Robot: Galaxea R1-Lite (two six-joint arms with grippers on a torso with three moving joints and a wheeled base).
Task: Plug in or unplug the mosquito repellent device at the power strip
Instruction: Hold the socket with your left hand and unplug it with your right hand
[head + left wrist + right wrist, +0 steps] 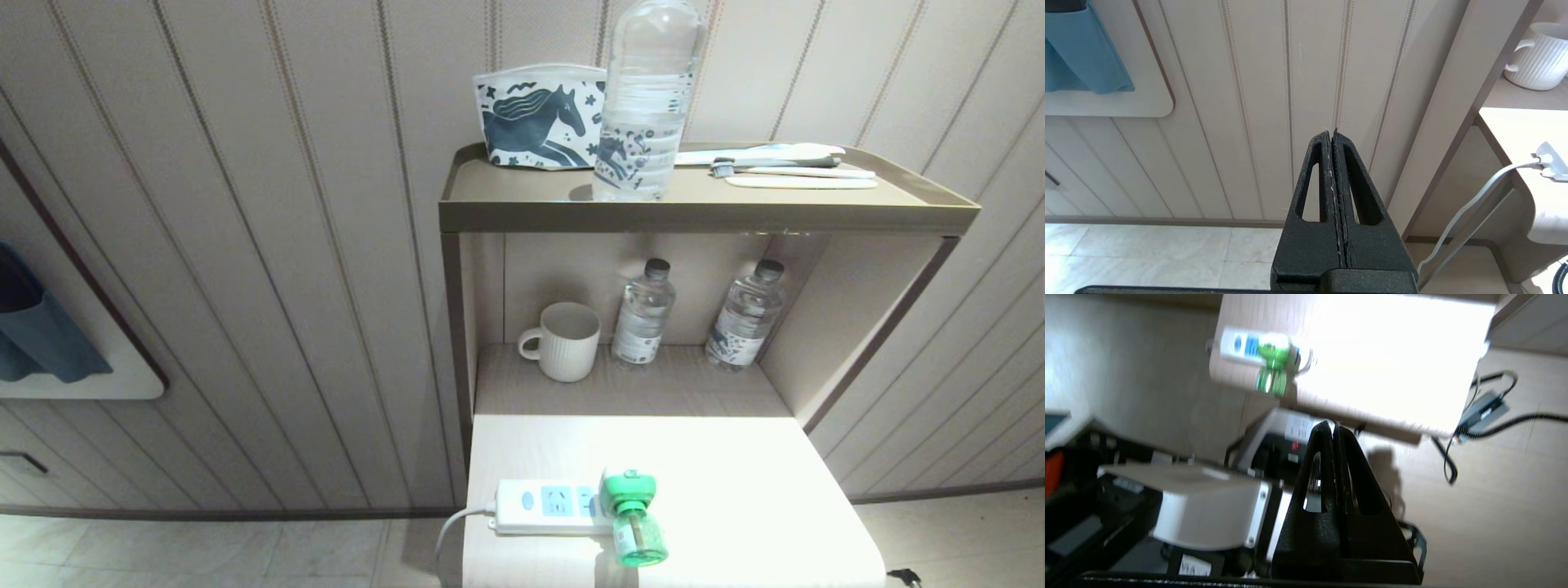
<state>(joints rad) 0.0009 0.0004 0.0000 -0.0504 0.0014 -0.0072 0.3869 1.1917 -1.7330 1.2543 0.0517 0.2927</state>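
Note:
The mosquito repellent device (630, 510), with its green head and green liquid bottle, sits in the right end of the white power strip (549, 506) near the front edge of the low tabletop (735, 490). The right wrist view shows both from farther off: the device (1272, 363) on the power strip (1241, 345). My right gripper (1333, 425) is shut and empty, hanging off the table's near edge, well short of the device. My left gripper (1331, 131) is shut and empty, to the left of the table, facing the panelled wall. Neither arm shows in the head view.
A white mug (565, 340) and two small water bottles (643, 312) (744, 314) stand on the lower shelf. The upper shelf (702, 214) carries a large water bottle (649, 98), a horse-print pouch (539, 116) and toothbrushes (784, 167). The strip's white cord (1470, 204) hangs off the table's left side. Cables (1486, 416) lie on the floor.

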